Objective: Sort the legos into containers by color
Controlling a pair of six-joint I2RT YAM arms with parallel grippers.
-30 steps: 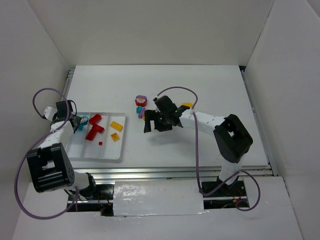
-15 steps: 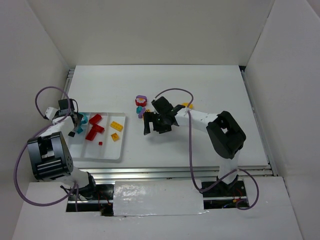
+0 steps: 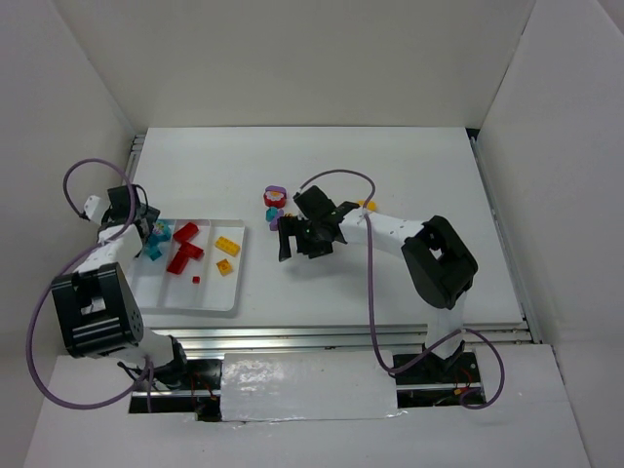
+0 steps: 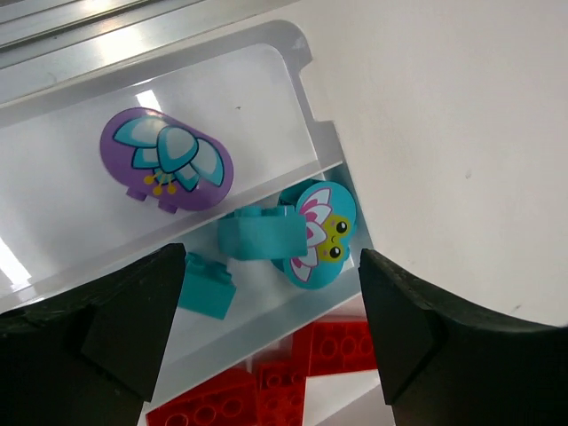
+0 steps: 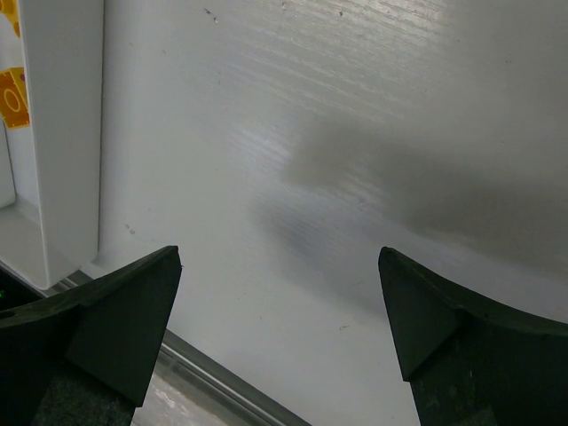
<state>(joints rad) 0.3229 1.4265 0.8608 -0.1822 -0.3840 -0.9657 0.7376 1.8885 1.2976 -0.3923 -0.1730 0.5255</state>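
Observation:
The white tray (image 3: pixel 180 292) lies at the left, split into long containers. In the left wrist view, a purple rounded lego (image 4: pixel 167 160) lies in one container. Three teal legos lie in the one beside it: a face-printed rounded one (image 4: pixel 321 232), a curved one (image 4: pixel 259 232) and a small block (image 4: pixel 206 286). Red legos (image 4: pixel 302 373) fill the third, and yellow legos (image 3: pixel 227 253) the fourth. My left gripper (image 4: pixel 271 328) hangs open above the teal and red rows, holding nothing. My right gripper (image 3: pixel 300 246) is open over bare table, just right of the tray.
Loose legos cluster behind the right gripper: a red and purple pair (image 3: pixel 275 196), a teal one (image 3: pixel 272 214) and a purple one (image 3: pixel 276 225). A yellow lego (image 3: pixel 366 205) lies behind the right forearm. The tray's side wall (image 5: pixel 58 133) shows at the left of the right wrist view.
My left gripper has opened and let go of a teal lego, which now lies in the tray. The right gripper has barely moved, still open.

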